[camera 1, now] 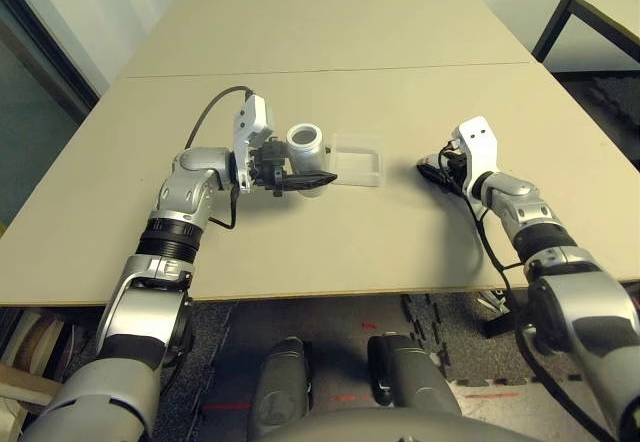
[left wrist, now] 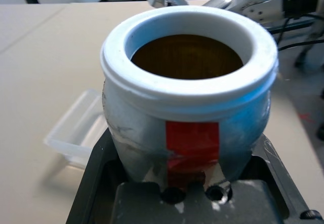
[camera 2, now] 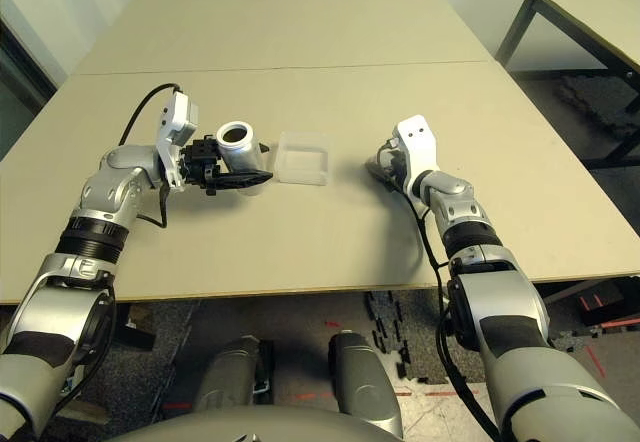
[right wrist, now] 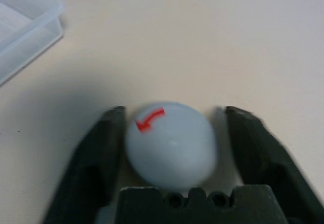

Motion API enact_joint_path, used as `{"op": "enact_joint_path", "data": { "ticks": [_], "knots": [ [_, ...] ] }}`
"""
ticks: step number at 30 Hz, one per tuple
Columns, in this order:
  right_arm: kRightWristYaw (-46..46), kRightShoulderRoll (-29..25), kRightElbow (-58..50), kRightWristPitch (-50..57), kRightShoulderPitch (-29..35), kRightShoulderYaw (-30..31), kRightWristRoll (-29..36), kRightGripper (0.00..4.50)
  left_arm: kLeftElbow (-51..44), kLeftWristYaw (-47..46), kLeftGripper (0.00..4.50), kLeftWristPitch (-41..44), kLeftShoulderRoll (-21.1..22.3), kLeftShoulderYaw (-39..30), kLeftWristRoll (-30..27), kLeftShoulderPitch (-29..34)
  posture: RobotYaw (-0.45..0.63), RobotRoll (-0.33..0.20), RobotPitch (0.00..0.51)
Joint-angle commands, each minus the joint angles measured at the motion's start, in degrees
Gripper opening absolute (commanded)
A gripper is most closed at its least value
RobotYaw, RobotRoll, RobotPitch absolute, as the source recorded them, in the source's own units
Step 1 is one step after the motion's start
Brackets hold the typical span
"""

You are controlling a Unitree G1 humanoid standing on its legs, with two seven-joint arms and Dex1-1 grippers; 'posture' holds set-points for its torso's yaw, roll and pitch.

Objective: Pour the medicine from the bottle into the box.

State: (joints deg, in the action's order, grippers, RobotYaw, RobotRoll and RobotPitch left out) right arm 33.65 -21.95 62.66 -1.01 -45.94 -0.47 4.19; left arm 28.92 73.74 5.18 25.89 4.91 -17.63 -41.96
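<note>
The left tool [camera 1: 300,177] is clamped on the open bottle [camera 1: 308,148], upright just beside the box [camera 1: 358,160] on the desk [camera 1: 330,242]. The right tool [right wrist: 174,133] stands open around the cap [right wrist: 171,144], apparently let go. Tipping too fast, or off-line, could spill medicine past the shallow box.
</note>
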Motion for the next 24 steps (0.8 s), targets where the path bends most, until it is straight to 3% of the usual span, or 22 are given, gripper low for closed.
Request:
{"op": "enact_joint_path", "data": {
  "ticks": [1,7,11,17,20,24],
  "knots": [
    [2.92,-0.14,-0.9,2.08,-0.54,0.06,-0.34,4.5,2.29,-2.63,2.61,-3.88,-0.34,-0.19,2.76,-2.1,-0.05,0.0,0.079],
    [15.77,-3.23,-13.8,8.28,1.11,0.34,2.46,4.5,10.68,-12.4,2.61,-13.14,-1.13,1.41,11.02,-7.39,-0.06,0.0,0.079],
    [23.41,-5.9,-26.81,13.94,4.16,1.02,5.35,4.5,17.64,-22.02,2.61,-23.31,0.11,6.68,22.89,-11.47,-0.08,0.0,0.079],
    [25.82,-6.01,-39.86,22.02,6.86,0.47,9.64,4.5,27.81,-37.42,2.61,-33.91,-0.09,14.3,37.79,-18.88,-0.07,0.0,0.078],
    [27.56,-6.3,-45.77,26.07,8.53,1.12,12.0,4.5,32.04,-47.68,2.61,-38.22,-0.36,23.39,50.53,-23.37,-0.07,0.0,0.079],
    [28.81,-7.06,-50.78,30.2,10.0,1.12,14.51,4.5,38.84,-61.22,2.61,-36.53,-2.83,38.72,68.96,-31.3,-0.07,0.0,0.076]
  ]
}}
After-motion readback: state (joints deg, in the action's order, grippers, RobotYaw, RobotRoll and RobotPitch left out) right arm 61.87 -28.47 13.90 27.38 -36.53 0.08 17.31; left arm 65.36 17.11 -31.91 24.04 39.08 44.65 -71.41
